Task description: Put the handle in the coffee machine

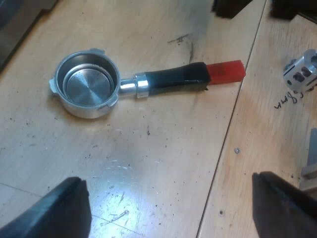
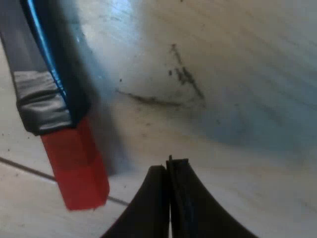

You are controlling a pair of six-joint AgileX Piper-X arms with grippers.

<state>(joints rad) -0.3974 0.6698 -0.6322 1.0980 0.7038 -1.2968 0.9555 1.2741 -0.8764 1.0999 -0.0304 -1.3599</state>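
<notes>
The left jaws are spread wide, with nothing held between them. The right jaws are pressed shut and empty, low over the surface (image 1: 163, 163). The holder (image 1: 143, 85) is laid flat on that surface, apart from the left jaws and untouched. Its red end (image 2: 77, 168) is seen just beside the right jaws. No step is judged done: the holder is yet to be gripped, lifted and locked into the machine. The whole holder, basket upward, is given by the left wrist view; the handle's tip is brought close in the right.
</notes>
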